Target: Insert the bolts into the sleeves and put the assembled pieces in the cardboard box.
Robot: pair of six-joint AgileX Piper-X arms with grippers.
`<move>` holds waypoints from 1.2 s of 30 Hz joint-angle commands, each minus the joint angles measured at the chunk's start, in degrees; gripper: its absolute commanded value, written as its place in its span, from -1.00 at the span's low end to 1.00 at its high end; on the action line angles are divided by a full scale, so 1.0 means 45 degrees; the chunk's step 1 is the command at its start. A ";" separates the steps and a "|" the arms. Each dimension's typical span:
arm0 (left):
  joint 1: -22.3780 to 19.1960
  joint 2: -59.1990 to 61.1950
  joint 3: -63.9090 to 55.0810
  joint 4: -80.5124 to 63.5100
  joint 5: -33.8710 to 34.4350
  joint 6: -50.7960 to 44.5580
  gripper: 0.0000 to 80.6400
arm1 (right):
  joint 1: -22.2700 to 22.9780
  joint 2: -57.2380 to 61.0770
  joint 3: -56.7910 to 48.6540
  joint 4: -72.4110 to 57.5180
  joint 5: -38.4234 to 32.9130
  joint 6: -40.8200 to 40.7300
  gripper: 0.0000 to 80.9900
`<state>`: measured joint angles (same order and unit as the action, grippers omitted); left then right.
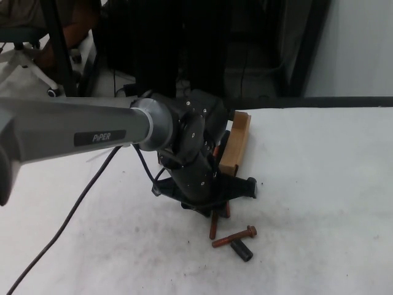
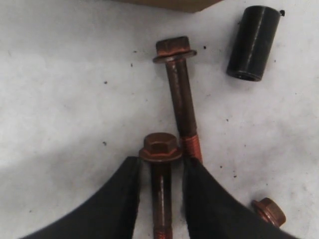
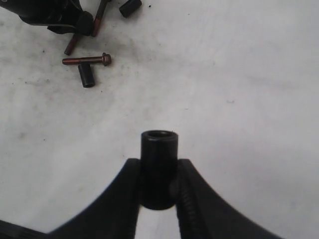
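Beside the cardboard box (image 1: 236,144), on the white bench (image 1: 319,184): your left gripper (image 2: 162,164) is down over a bolt (image 2: 160,191), fingers narrowly apart, one either side of the shank. Slivers of bench show between finger and metal, so read it as astride, not clamped. The placement makes sense: the tips sit just behind the flanged hex head, and a grip there would likely leave the threaded end free for insertion.

Note the second bolt (image 2: 182,99) lying just beside, with its threaded tip at one finger's edge; closing could nudge it. One loose sleeve (image 2: 253,43) lies on its side near the box. A third bolt head (image 2: 269,211) pokes out past the same finger.

Your right gripper (image 3: 158,164) sits well apart from that cluster, clamped on the held sleeve (image 3: 158,152). The bore end stands clear of the fingers, probably offered as the receiver.

Materials:
- Bolts are dull coppery-brown, with a brighter orange band on the threads.
- Sleeves are plain black cylinders, matte and smooth-walled.
- The bench is pale and gritty, with dark flecks.
- The box is plain brown board.

Judgement: early stage, bolt and sleeve not yet joined.
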<state>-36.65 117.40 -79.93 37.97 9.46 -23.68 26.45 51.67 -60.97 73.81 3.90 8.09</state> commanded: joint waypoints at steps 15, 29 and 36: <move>-0.0025 0.0427 0.0051 0.0576 -0.0484 0.0711 -0.99 | -0.0017 -0.0119 0.0001 0.0021 0.0016 -0.0271 -0.99; 0.0012 -0.1784 -0.0148 0.0863 -0.1150 0.1848 -0.98 | -0.0017 -0.0119 0.0001 0.0021 0.0311 -0.0935 -0.99; 0.0194 -0.4662 0.0406 -0.0218 -0.0681 0.1854 -0.98 | -0.0017 -0.0119 0.0001 -0.0520 -0.0538 -0.1106 -0.99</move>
<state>-35.90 98.60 -78.35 37.83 5.96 -15.65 26.45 51.67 -60.97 73.81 4.84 3.92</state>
